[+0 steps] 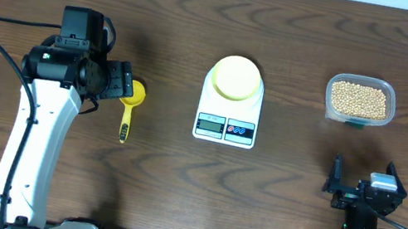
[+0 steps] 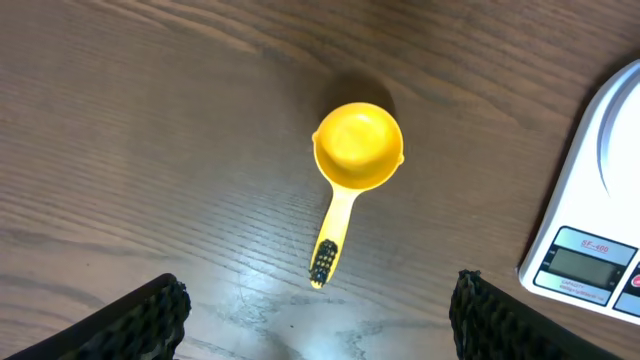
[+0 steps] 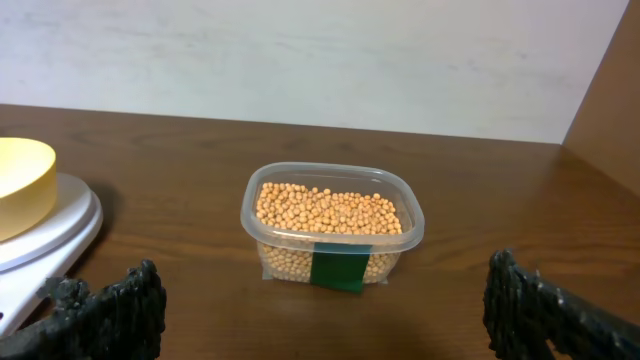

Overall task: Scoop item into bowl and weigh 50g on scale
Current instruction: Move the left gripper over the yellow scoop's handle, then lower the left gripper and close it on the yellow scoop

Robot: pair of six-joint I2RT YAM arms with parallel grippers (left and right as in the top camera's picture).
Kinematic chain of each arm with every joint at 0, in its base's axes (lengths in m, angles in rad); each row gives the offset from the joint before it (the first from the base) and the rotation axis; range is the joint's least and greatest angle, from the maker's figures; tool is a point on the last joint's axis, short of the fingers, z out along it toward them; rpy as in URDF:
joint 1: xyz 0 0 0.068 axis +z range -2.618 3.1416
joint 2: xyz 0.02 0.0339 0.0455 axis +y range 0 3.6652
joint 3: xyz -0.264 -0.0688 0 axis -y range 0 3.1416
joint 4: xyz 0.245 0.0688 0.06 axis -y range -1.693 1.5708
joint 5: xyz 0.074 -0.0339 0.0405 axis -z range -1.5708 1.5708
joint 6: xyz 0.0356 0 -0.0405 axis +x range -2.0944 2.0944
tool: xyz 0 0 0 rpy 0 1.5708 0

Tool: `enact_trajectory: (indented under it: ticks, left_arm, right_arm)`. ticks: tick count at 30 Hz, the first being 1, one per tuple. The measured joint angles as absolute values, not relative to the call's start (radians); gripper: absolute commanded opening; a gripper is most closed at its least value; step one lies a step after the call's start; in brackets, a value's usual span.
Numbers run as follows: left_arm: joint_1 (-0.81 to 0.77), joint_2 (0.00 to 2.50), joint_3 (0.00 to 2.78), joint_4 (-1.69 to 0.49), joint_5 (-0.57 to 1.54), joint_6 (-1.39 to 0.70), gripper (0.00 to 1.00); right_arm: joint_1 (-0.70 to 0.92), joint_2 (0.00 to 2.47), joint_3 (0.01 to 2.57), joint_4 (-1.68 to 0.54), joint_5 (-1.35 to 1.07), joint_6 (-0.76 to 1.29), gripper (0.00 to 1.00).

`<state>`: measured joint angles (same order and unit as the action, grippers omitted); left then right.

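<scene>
Right gripper (image 1: 363, 170) sits nearest the robot's side of the table (image 1: 271, 211), at about 4 o'clock from the scale (image 1: 225, 128) and well apart from it. Its jaws stand wide apart with nothing between them. In its wrist view the two dark fingers (image 3: 110, 312) frame the scene from the lower corners.

Farther in, at 9 o'clock from the scale, the left gripper (image 1: 127, 84) hangs over the table, its jaws also spread wide and gripping nothing. Beneath it lies a bright yellow scoop (image 2: 355, 150), flat on the wood, with the cup toward 12 o'clock and the handle running to 6 o'clock. The wrist view shows the scoop between the fingers and clear of both.

At mid-table the white scale has its display and two buttons at the 6 o'clock end. The pale yellow-green bowl (image 1: 236, 78) stands upright on the platform at the 12 o'clock end.

Farthest out, between 2 and 3 o'clock from the scale and well apart from it, is a clear plastic tub (image 3: 280, 262) with a green label. The tan beans (image 3: 330, 212) fill it nearly to the rim.
</scene>
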<state>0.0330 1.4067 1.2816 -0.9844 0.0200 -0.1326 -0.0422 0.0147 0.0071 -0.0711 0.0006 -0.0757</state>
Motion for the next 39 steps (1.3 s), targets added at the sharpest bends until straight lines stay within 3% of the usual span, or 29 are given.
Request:
enact_trajectory:
  ticks: [39]
  left_arm:
    - [0.033,1.532,1.282,-0.982,0.02,-0.133,0.86]
  right_arm:
    - [-0.042,0.015,0.007,-0.071,0.001,-0.076,0.99]
